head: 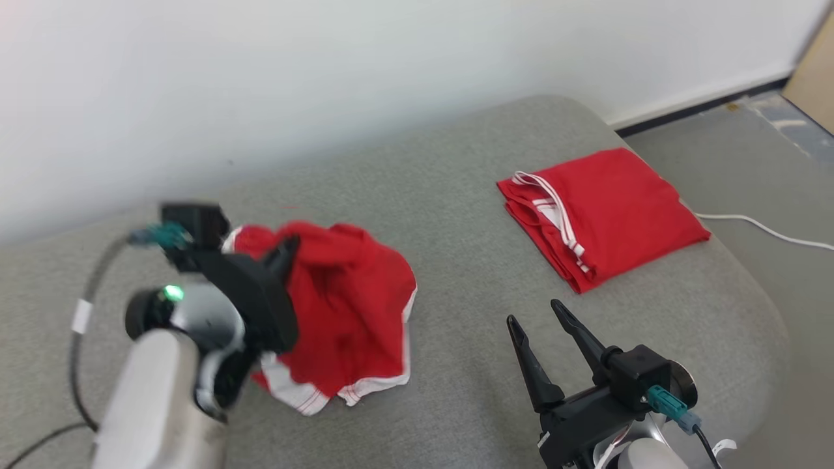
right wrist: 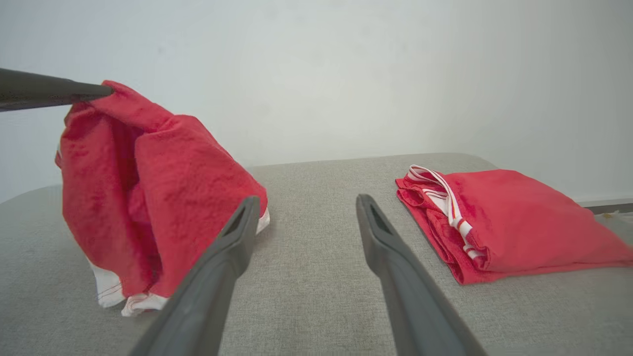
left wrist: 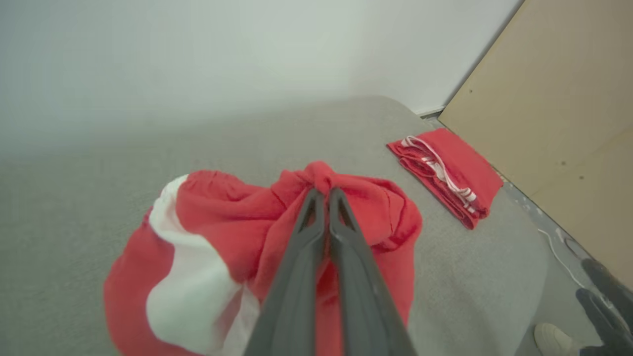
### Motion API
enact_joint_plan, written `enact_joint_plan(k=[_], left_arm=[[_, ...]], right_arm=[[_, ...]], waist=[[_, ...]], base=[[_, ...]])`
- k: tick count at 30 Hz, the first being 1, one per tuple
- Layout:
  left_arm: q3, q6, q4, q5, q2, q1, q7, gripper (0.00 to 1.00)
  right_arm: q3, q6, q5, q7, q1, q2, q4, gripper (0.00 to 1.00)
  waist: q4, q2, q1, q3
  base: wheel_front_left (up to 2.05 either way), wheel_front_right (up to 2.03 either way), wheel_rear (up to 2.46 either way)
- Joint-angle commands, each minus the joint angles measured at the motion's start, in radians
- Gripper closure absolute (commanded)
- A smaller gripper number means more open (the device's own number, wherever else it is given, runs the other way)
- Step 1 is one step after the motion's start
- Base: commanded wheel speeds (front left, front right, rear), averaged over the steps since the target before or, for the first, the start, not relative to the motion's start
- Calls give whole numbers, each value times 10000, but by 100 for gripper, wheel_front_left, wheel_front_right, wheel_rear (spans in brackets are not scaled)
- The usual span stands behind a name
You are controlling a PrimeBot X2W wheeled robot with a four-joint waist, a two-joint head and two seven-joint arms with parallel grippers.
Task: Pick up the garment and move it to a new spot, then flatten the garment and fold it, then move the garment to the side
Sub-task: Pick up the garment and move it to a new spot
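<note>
landmark: I'm going off the grey cushion (head: 456, 189) for everything. It's the big rounded pad right in front of the robot, with the pale wall (head: 326, 78) behind its far edge.
left gripper: my left gripper (head: 288, 247) is up above the cushion's left half, fingers pressed together and pinching a bunch of red cloth right at the tips. On the left wrist cam the two dark fingers (left wrist: 296, 277) run side by side, with a knot of fabric poking out past their ends.
red garment: the red garment (head: 352, 299) hangs from that pinch over the cushion's left half. The top part is lifted off the cushion, crumpled and draped in loose folds. The white-trimmed hem at the bottom sits on the cushion. A wide white band shows on the side toward the cushion's left end.
right gripper: my right gripper (head: 534, 311) sits low over the cushion's near edge, right of middle. Its fingers are spread wide with nothing between them, just bare cushion. On its own cam the hanging garment is off to one side of the fingers and the folded one to the other, and it's touching neither.
folded red garment: there's a second one, a folded red garment (head: 612, 215), lying flat on the cushion's far right corner, well apart from the hanging one. It has white striped trim along the edge facing the cushion's middle.
off the cushion: a white cable (head: 762, 227) lies on the floor (head: 749, 163) just past the cushion's right edge, and a brown board (left wrist: 568, 123) stands beyond that same end.
</note>
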Motion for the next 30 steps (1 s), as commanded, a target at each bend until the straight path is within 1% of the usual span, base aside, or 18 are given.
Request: enact_joint_plan(k=[1, 2, 3, 4, 8, 9, 12, 13, 14, 17, 20, 24, 27, 30], left_arm=[[-178, -34, 364, 278, 21, 238, -295, 100], [-305, -25, 683, 478, 64, 320, -536, 88], [-485, -35, 954, 729, 154, 372, -759, 59], [-643, -45, 1232, 933, 174, 417, -963, 0], [-846, 50, 1933, 1214, 22, 486, -2004, 0], [-786, 147, 1999, 1241, 8, 477, -2383, 0], [-636, 342, 1942, 1328, -106, 467, -3691, 0], [-636, 342, 1942, 1328, -106, 467, -3691, 0], [-584, 407, 1890, 1350, -148, 520, -4139, 0], [-365, 453, 1682, 1108, -260, 834, -5363, 0], [-120, 496, 1494, 961, -284, 1269, -6356, 0], [160, 461, 1169, 950, -240, 2018, -6911, 0], [359, 441, 847, 1199, -133, 2632, -6995, 0], [666, 439, 235, 1540, -131, 3264, -7003, 0]], right_arm=[[-18, -29, 25, 21, -98, 0, -56, 0], [-28, -29, 32, 21, -122, 7, -63, 0], [-47, -29, 39, 22, -128, 15, -71, 0], [-70, -29, 37, 21, -130, 17, -76, 0], [-363, -29, -40, 18, 32, -41, -103, 0], [-439, -29, -53, 17, 87, -59, -101, 0], [-756, -29, -91, 27, 210, -105, -113, 0], [-756, -29, -91, 27, 210, -105, -113, 0], [-906, -29, -104, 27, 263, -122, -138, 0], [-1310, -29, -183, 34, 445, -146, -211, 0], [-1591, -29, -288, 81, 554, -212, -307, 0], [-1811, -28, -445, 201, 675, -366, -366, 0], [-1818, -29, -482, 254, 780, -461, -359, 0], [-1845, -29, -442, 285, 872, -598, -276, 0]], waist=[[-250, 1, 1, 310], [-261, 1, 1, 345], [-258, 1, 1, 375], [-236, 1, 1, 399], [42, 1, 1, 394], [139, 1, 1, 366], [511, 1, 1, 233], [511, 1, 1, 233], [661, 1, 1, 162], [1071, 1, 1, -44], [1480, 1, 1, -241], [2008, 1, 1, -480], [2360, 1, 1, -641], [2684, 1, 1, -795]], base=[[0, 0, 0], [0, 0, 0], [0, 0, 0], [0, 0, 0], [0, 0, 0], [0, 0, 0], [0, 0, 0], [0, 0, 0], [0, 0, 0], [0, 0, 0], [0, 0, 0], [0, 0, 0], [0, 0, 0], [0, 0, 0]])
